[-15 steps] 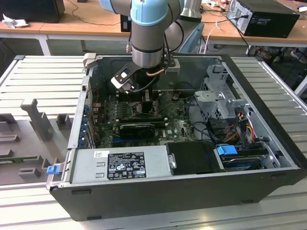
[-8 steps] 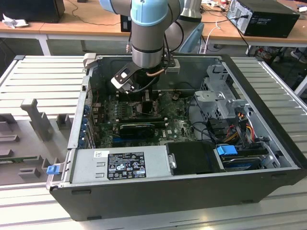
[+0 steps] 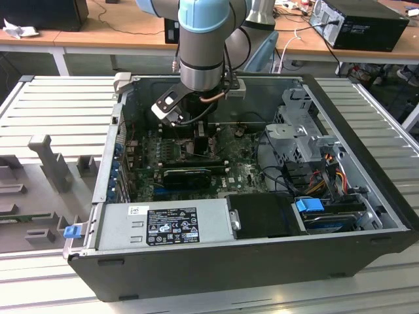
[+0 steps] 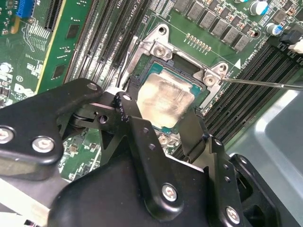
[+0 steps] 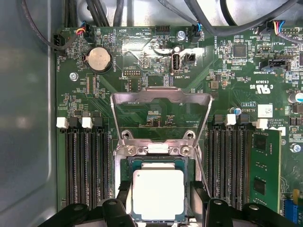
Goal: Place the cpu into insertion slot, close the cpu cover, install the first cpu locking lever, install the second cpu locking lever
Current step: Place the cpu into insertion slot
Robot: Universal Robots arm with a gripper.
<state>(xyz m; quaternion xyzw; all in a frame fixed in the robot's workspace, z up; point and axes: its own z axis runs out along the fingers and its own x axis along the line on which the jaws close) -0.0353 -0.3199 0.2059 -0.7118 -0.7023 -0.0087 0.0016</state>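
The arm (image 3: 203, 46) is seen reaching down into the open computer case (image 3: 262, 261) in the exterior view, toward the far part of the green motherboard (image 5: 118, 61). The gripper (image 3: 196, 134) is held low over the insertion slot (image 5: 156, 149), which is flanked on 2 sides by long black memory slots (image 5: 87, 165). In both wrist views the cpu (image 5: 157, 194) (image 4: 165, 101) is seen lying flat inside the slot, its pale metal top facing up. The jaws of the gripper (image 5: 161, 189) (image 4: 158, 113) are spread, with 1 black finger (image 4: 125, 106) set just beside each of 2 opposite edges of the chip; whether the chip is touched cannot be told. The cpu cover (image 5: 161, 93) is swung open, clear of the chip, and is hinged at 1 edge of the slot. A thin metal lever (image 4: 265, 84) is seen sticking out from 1 corner of the slot's rim.
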